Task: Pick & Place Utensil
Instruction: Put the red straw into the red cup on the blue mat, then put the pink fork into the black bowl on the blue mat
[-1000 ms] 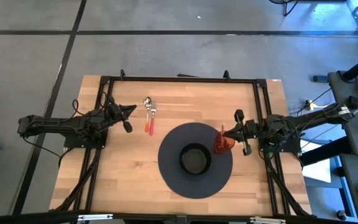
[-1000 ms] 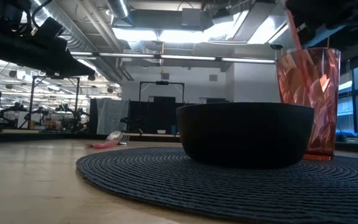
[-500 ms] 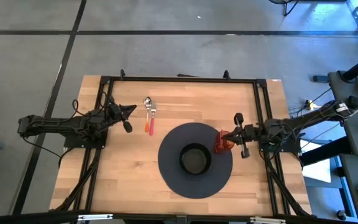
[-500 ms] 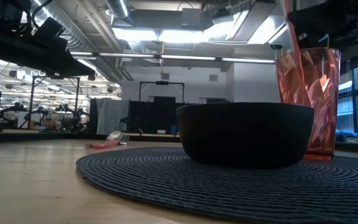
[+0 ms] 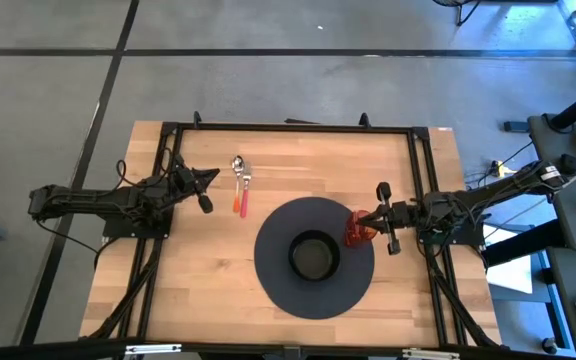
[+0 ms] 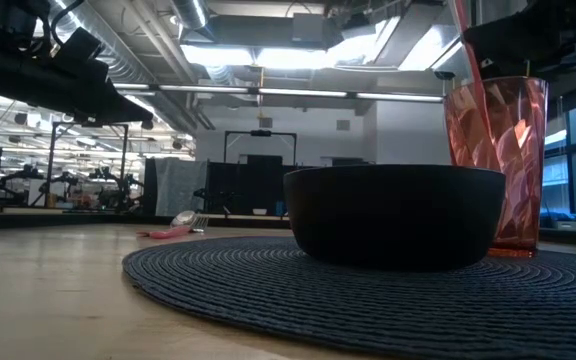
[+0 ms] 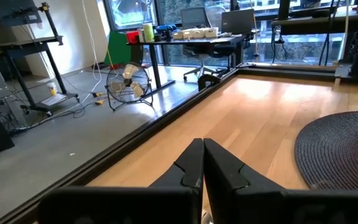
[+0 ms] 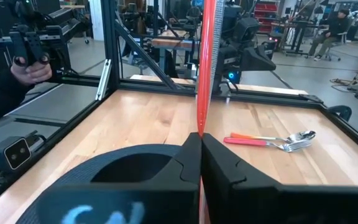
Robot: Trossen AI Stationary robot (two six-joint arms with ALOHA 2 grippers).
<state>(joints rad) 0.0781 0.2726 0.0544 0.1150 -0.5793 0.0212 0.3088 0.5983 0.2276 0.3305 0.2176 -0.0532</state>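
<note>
While clamping the utensil (image 8: 206, 62) upright, right wrist view: keeping the right jaws pressed fully together on its orange-red handle; risking a slip or a skewed drop if letting go off-centre.

Low view: hanging that handle at a slant into the mouth of the red cup (image 6: 498, 165), just beside the black bowl (image 6: 393, 215); risking a clipped rim and a cup toppling on the woven mat (image 6: 268, 290).

High view: reaching in level from the right edge of the tabletop (image 5: 198, 290), wrist right beside the cup; risking confusion with two spare pieces of cutlery (image 5: 241, 186) lying side by side.

Left wrist view: parking the left jaws closed and empty, pointing across bare wood near the spare cutlery.
</note>
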